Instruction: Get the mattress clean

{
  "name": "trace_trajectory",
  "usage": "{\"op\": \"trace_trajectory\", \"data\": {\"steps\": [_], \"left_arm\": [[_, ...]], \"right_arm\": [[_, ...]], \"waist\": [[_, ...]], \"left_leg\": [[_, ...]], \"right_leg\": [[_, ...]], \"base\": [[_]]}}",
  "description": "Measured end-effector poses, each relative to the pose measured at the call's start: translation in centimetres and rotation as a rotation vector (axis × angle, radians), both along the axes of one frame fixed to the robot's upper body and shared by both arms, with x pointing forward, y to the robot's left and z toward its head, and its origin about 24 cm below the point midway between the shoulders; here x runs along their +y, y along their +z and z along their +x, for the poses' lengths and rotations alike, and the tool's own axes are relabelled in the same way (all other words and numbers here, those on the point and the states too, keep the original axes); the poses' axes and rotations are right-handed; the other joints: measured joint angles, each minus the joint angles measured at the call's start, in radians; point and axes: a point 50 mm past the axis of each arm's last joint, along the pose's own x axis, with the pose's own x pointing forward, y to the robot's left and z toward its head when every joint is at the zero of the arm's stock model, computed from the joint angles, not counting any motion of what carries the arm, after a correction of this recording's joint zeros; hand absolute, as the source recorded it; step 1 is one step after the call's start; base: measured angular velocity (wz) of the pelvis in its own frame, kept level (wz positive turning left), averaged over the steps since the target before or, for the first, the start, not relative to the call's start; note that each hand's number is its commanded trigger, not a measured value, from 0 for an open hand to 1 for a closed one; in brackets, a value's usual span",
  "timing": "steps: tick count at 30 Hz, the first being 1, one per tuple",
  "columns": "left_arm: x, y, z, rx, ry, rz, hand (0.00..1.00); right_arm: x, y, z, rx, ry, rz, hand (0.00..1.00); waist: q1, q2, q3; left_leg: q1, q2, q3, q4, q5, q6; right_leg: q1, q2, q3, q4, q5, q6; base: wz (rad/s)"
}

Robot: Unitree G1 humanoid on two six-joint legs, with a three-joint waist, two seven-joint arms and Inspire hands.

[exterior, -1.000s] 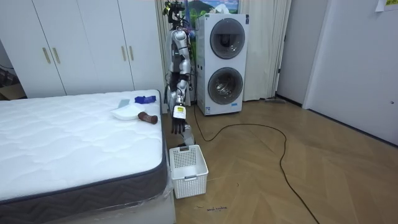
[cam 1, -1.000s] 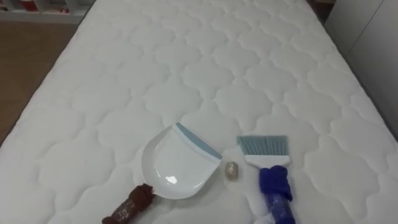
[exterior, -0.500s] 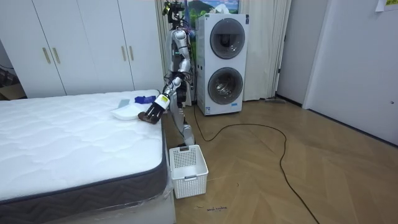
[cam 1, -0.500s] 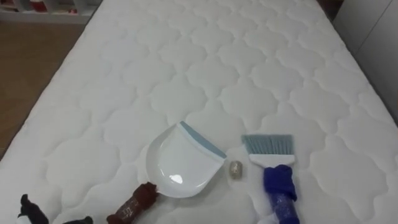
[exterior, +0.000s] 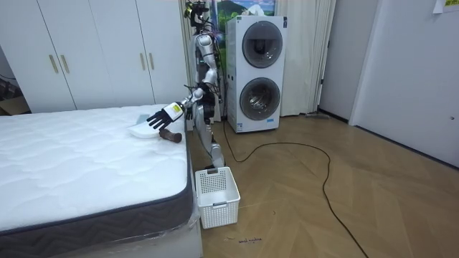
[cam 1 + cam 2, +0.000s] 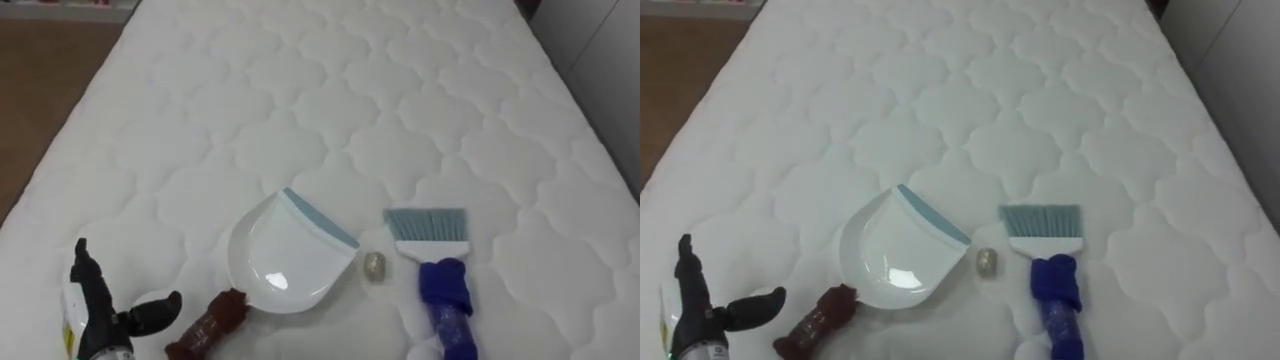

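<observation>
A small pale lump (image 6: 374, 267) lies on the white quilted mattress (image 6: 330, 100), low in the middle of the frame. It sits between the dustpan and the brush, just off the pan's blue-grey lip. The white dustpan (image 6: 283, 258) is on its left, mouth turned to the upper right, and its brown handle (image 6: 208, 328) runs down toward the bottom edge. On the lump's right the brush (image 6: 440, 275) lies flat, with its pale blue bristles up the frame and its blue grip toward the bottom.

My left hand (image 6: 100, 312) comes in at the lower left corner. Its fingers are straight and fanned apart, and the thumb sticks out to the right toward the brown handle, near it but not touching. I hold nothing.

In the room view I stand at the bed's far corner with that arm stretched out over the dustpan. The stacked washing machines (image 5: 258, 72) are just behind me, wardrobe doors (image 5: 93, 50) fill the upper left, and a white basket (image 5: 216, 193) sits on the wooden floor (image 5: 323, 208) beside the bed.
</observation>
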Motion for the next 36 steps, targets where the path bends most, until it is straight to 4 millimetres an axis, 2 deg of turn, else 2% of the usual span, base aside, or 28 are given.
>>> {"op": "trace_trajectory", "data": {"steps": [9, 12, 16, 20, 27, 28, 29, 30, 31, 32, 33, 34, 35, 36], "left_arm": [[-1.1, -0.5, 0.2, 0.042, -0.110, 0.013, 0.00], [-1.8, -1.1, 0.6, 0.077, -0.160, 0.005, 0.00], [-2.4, -1.3, 1.5, 0.093, -0.210, -0.002, 0.00], [-2.5, -1.3, 1.6, 0.100, -0.219, -0.008, 0.00], [-2.3, -2.0, 1.4, 0.137, -0.214, -0.010, 0.00], [-2.3, -2.1, 1.3, 0.142, -0.217, -0.012, 0.00], [-2.3, -2.3, 1.2, 0.156, -0.215, -0.015, 0.00], [-2.4, -2.5, 1.1, 0.165, -0.212, -0.021, 0.00], [-1.4, -2.8, 0.9, 0.188, -0.176, -0.016, 0.00], [-0.9, -3.3, 0.7, 0.228, -0.153, -0.030, 0.00], [-1.1, -3.3, 0.9, 0.229, -0.164, -0.035, 0.00], [-1.2, -3.1, 1.6, 0.215, -0.176, -0.037, 0.00], [-1.3, -2.8, 2.4, 0.198, -0.184, -0.032, 0.00], [-1.4, -2.6, 2.8, 0.192, -0.192, -0.028, 0.00]], "right_arm": [[-0.1, 0.1, 0.2, -0.014, 0.001, 0.004, 0.00], [-0.5, 0.3, 0.8, -0.019, 0.027, -0.004, 0.00], [-0.4, 0.3, 1.5, -0.030, 0.053, -0.005, 0.00], [-0.3, 0.4, 2.0, -0.039, 0.064, -0.005, 0.00], [-0.3, 0.5, 2.5, -0.048, 0.067, -0.004, 0.00], [-0.2, 0.5, 2.7, -0.051, 0.069, -0.003, 0.00], [-0.4, 0.5, 2.9, -0.060, 0.053, -0.009, 0.00], [-0.4, 0.6, 3.1, -0.066, 0.047, -0.012, 0.00], [0.2, 0.7, 4.2, -0.088, 0.070, -0.010, 0.00], [0.1, 0.9, 4.9, -0.113, 0.090, -0.030, 0.00], [0.0, 0.8, 4.6, -0.105, 0.084, -0.036, 0.00], [0.0, 0.6, 4.1, -0.079, 0.075, -0.043, 0.00], [0.2, 0.5, 3.9, -0.066, 0.073, -0.038, 0.00], [0.3, 0.4, 3.8, -0.060, 0.070, -0.037, 0.00]], "waist": [[-0.001, 0.007, 0.0018], [0.000, 0.016, 0.0031], [-0.005, 0.016, 0.0053], [-0.023, 0.016, 0.0052], [-0.020, 0.013, 0.0060], [-0.019, 0.014, 0.0058], [-0.011, 0.027, 0.0139], [0.000, 0.030, 0.0140], [0.007, 0.022, 0.0140], [-0.026, 0.041, 0.0125], [-0.031, 0.043, 0.0114], [-0.031, 0.047, 0.0113], [-0.033, 0.042, 0.0164], [-0.036, 0.041, 0.0185]], "left_leg": [[-0.022, 0.000, -0.006, 0.000, 0.000, 0.000], [-0.041, 0.000, -0.010, 0.000, 0.000, 0.000], [-0.070, -0.001, -0.031, 0.000, 0.004, 0.002], [-0.085, -0.001, -0.030, 0.001, 0.004, 0.002], [-0.106, 0.000, -0.037, 0.002, 0.004, 0.002], [-0.108, 0.003, -0.056, 0.002, 0.004, 0.002], [-0.096, 0.020, -0.127, -0.001, 0.008, 0.006], [-0.092, 0.032, -0.177, -0.002, 0.008, 0.006], [-0.118, 0.041, -0.192, 0.020, 0.005, 0.002], [-0.158, 0.055, -0.167, 0.057, -0.010, -0.032], [-0.172, 0.055, -0.136, 0.066, -0.009, -0.038], [-0.204, 0.051, -0.092, 0.065, -0.006, -0.036], [-0.257, 0.047, -0.050, 0.050, 0.006, -0.030], [-0.284, 0.041, -0.042, 0.040, 0.038, -0.007]], "right_leg": [[-0.018, 0.001, 0.005, -0.010, 0.003, 0.000], [-0.037, 0.002, 0.006, -0.015, 0.010, 0.000], [-0.068, 0.003, 0.007, -0.013, 0.013, -0.001], [-0.082, 0.003, 0.007, -0.014, 0.014, -0.001], [-0.124, 0.004, 0.015, 0.009, 0.014, -0.001], [-0.147, 0.006, 0.015, 0.040, 0.014, -0.001], [-0.210, 0.016, 0.009, 0.121, -0.003, -0.015], [-0.246, 0.040, 0.020, 0.123, -0.003, -0.037], [-0.293, 0.079, 0.041, -0.004, 0.089, -0.083], [-0.294, 0.089, 0.005, -0.023, 0.175, -0.095], [-0.293, 0.083, 0.002, -0.021, 0.175, -0.096], [-0.293, 0.076, 0.021, -0.017, 0.175, -0.095], [-0.293, 0.066, 0.063, -0.016, 0.174, -0.094], [-0.293, 0.061, 0.084, -0.012, 0.170, -0.087]], "base": [[-0.01], [0.00], [0.01], [0.00], [-0.08], [-0.36], [-0.57], [-1.00], [-0.57], [-0.18], [0.55], [0.69], [0.71], [0.64]]}}
